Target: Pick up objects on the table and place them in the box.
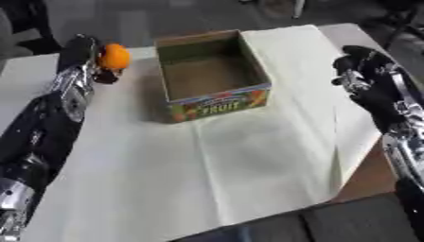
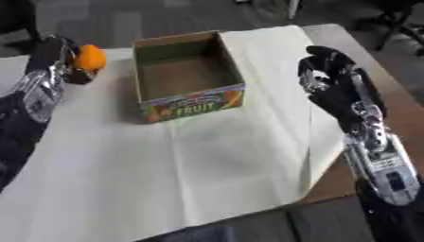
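orange round fruit (image 1: 115, 56) sits in the robot's left hand (image 1: 89, 59), close to the far left edge of the table (image 1: 368, 177), just left of the box and apart from it. the black fingers of that hand curl round the fruit from the left and below, holding it at about the height of the box's rim. the open-topped cardboard box (image 1: 212, 75), brown inside with a coloured printed band reading "fruit" on its near wall, stands upright on the pale cream cloth (image 1: 207, 179) that covers most of the table, toward the far edge and a little left of the middle. nothing shows inside it but its brown floor. the right hand (image 2: 324, 71) hangs near the right edge of the cloth, well apart from the box, its fingers bent loosely downward and closed on nothing.
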{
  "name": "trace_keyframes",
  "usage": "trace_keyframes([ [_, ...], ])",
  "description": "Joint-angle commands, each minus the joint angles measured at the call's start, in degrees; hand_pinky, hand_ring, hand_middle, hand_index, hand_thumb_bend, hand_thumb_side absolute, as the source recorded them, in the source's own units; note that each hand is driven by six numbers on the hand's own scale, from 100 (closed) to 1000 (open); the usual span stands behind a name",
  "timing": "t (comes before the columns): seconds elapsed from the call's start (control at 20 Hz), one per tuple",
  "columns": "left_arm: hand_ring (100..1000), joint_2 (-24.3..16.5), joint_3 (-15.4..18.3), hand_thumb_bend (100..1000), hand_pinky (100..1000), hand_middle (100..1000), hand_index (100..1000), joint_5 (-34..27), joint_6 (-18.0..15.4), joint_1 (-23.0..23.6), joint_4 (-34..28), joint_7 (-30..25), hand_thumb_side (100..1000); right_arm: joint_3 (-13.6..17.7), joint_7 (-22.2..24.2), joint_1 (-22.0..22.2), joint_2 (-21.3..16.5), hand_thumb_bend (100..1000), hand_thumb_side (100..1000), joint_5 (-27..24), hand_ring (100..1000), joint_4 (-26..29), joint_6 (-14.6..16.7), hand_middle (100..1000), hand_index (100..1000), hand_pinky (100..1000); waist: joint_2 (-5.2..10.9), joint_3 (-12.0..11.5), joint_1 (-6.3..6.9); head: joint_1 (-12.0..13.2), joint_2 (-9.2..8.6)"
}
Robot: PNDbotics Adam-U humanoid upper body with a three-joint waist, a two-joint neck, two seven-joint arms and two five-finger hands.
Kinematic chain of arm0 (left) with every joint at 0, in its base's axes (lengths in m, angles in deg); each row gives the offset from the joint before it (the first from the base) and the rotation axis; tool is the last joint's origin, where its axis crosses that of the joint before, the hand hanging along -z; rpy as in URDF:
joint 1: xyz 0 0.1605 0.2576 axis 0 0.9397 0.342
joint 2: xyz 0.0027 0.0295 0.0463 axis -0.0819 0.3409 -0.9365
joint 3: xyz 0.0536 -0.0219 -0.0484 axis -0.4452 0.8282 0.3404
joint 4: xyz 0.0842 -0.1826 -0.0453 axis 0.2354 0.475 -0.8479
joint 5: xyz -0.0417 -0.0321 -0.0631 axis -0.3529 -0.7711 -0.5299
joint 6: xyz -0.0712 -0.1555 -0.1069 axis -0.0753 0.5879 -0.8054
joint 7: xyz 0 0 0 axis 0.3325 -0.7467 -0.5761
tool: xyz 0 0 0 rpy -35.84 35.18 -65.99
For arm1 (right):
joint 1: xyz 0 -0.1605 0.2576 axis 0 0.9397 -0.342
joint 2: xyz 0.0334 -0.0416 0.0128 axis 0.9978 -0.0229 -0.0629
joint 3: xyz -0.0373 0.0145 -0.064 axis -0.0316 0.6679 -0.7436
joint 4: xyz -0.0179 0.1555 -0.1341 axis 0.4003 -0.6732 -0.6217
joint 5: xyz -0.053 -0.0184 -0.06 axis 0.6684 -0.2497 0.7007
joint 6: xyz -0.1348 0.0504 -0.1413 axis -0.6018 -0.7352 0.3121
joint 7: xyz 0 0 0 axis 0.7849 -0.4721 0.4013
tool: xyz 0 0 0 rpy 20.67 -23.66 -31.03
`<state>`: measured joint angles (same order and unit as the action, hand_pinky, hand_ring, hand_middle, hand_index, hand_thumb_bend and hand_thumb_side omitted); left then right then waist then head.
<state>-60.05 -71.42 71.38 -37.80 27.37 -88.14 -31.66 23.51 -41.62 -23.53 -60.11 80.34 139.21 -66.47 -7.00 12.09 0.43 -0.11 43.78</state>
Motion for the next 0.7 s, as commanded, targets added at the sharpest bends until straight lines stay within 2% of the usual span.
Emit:
trace_keyframes([
  [0.05,400,-0.75,-1.63,360,399,294,427,-3.16,-1.22,-2.24,-3.99,1.32,100,0.56,0.07,-0.75,-0.36,147,316,0.01,776,0.51,0.25,644,805,629,1.19,-0.02,-0.24,-0.02,0.34],
  [0.4,411,2.18,-4.71,368,413,303,435,-4.29,-3.44,-3.32,-7.62,-1.16,100,0.12,0.54,-1.03,0.2,145,315,-0.07,776,0.41,0.21,644,805,629,1.43,1.14,-0.68,0.72,0.34],
  [0.7,427,5.08,-7.29,399,441,322,453,-0.32,-5.61,-2.81,-7.82,-3.99,100,-0.14,0.83,-1.39,0.86,145,316,-0.19,776,0.37,0.2,644,805,629,1.28,2.53,-0.82,1.11,0.34],
])
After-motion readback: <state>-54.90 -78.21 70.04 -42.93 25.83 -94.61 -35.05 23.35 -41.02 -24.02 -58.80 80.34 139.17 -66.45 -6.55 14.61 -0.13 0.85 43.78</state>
